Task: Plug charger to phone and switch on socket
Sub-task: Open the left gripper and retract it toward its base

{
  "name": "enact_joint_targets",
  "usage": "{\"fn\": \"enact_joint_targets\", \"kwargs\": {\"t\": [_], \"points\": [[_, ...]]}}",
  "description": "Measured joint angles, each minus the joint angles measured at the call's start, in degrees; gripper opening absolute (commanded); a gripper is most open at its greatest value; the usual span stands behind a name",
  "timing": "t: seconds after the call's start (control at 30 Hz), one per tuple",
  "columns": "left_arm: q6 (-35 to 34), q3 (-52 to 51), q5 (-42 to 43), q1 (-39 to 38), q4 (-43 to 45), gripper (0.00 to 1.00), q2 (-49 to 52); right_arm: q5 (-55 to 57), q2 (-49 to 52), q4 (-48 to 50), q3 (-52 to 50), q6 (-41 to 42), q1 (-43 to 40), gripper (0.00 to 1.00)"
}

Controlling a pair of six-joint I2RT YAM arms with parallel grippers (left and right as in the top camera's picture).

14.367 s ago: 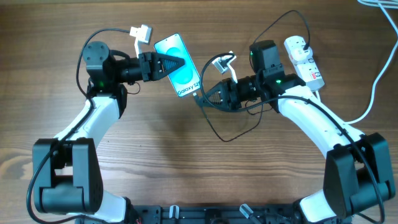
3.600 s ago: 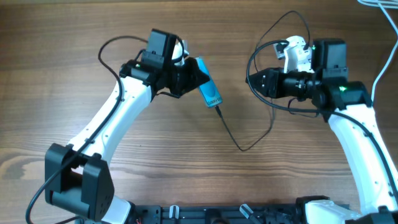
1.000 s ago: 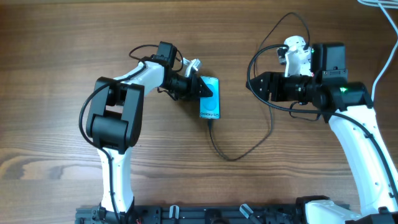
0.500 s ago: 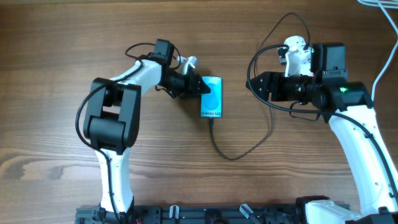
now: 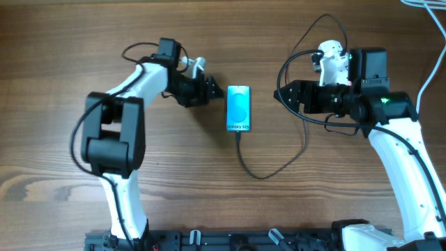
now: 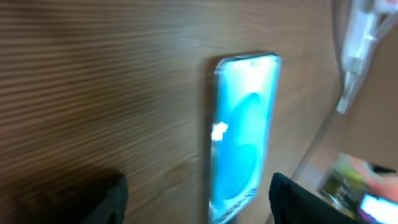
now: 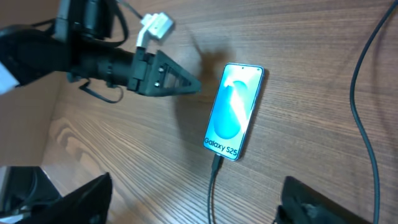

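The phone lies flat on the wooden table, teal screen up, also seen in the left wrist view and the right wrist view. The charger's black plug sits in its lower end. The thin black cable loops right and up toward the white socket, which is mostly hidden behind my right arm. My left gripper stands open just left of the phone, holding nothing. My right gripper is open to the phone's right, apart from it.
A small white connector on a dark lead sits on my left arm; it is also in the right wrist view. A thick white cable runs along the far right edge.
My left gripper has opened, let go of the phone and drawn back to the left. The phone now lies flat and straight. My right gripper's jaws have widened; its arm has moved away to the right.
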Motion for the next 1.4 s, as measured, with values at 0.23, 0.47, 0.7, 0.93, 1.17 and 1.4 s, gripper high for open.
{"fn": "enact_joint_targets", "kwargs": {"t": [0.23, 0.47, 0.7, 0.93, 1.17, 1.4], "points": [[0.0, -2.1, -11.8, 3.2, -5.7, 0.78, -10.7, 0.0, 0.0, 0.0, 0.0, 0.0, 0.0, 1.0], [0.1, -2.0, -17.5, 2.8, -14.5, 0.95, -34.5, 0.0, 0.0, 0.1, 0.0, 1.0, 0.0, 1.0], [-0.9, -2.0, -24.1, 2.8, -22.2, 1.0, -51.5, 0.0, 0.0, 0.0, 0.0, 1.2, 0.0, 1.0], [-3.8, -2.8, -30.5, 2.8, -28.3, 1.0, -69.5, 0.0, 0.0, 0.0, 0.0, 1.4, 0.0, 1.0], [-6.9, -9.2, -31.3, 2.8, -29.4, 1.0, -90.1, 0.0, 0.0, 0.1, 0.0, 1.4, 0.0, 0.99], [-8.2, -13.1, -33.1, 2.8, -33.2, 1.0, -100.4, 2.8, 0.0, 3.1, 0.0, 3.4, 0.0, 0.85]]}}
